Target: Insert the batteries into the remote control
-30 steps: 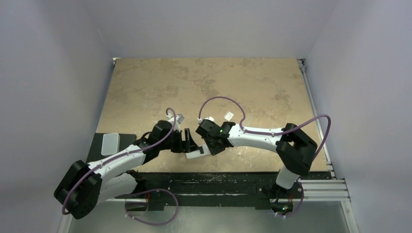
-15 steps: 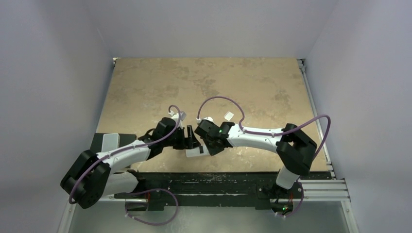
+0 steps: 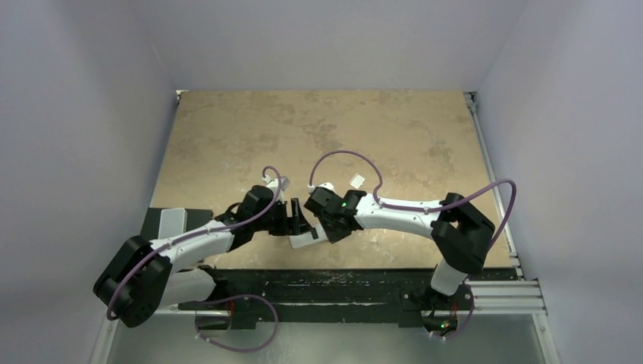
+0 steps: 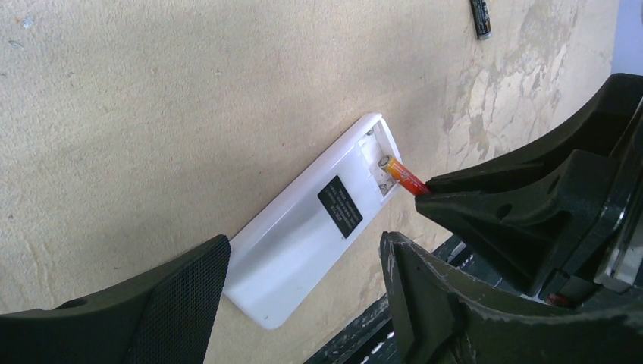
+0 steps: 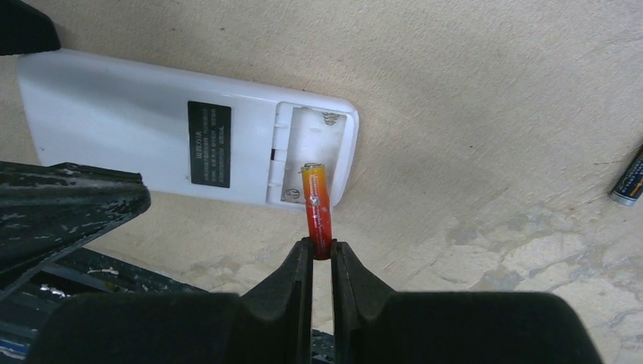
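A small white rectangular plastic remote control (image 5: 136, 129) lies on its face on the tan mottled surface (image 3: 379, 129), near the front edge between the two arms. Its plain back is up, showing a black printed label (image 5: 209, 144) and an uncovered battery compartment (image 5: 315, 152) at one end. The right pincer (image 5: 321, 254) is clamped on the rear end of a slim reddish-orange cylindrical battery (image 5: 317, 208). The battery is tilted, and its metal front tip sits inside the compartment at the slot nearer the remote's long edge. The other slot shows bare white plastic with a spring at its end. The left pincer (image 4: 303, 250) is spread wide, with its two dark fingers (image 4: 159, 311) on either side of the remote's end opposite the compartment. Whether either finger touches the casing cannot be told. A second slim battery, dark grey to black (image 5: 628, 180), lies on the surface well apart from the remote, beyond the compartment end. In the overhead view a small white flat piece (image 3: 356, 180) rests farther back, behind the right arm's wrist. A light-grey rounded rectangular plate (image 3: 172, 224) sits on a dark mat at the left front corner.
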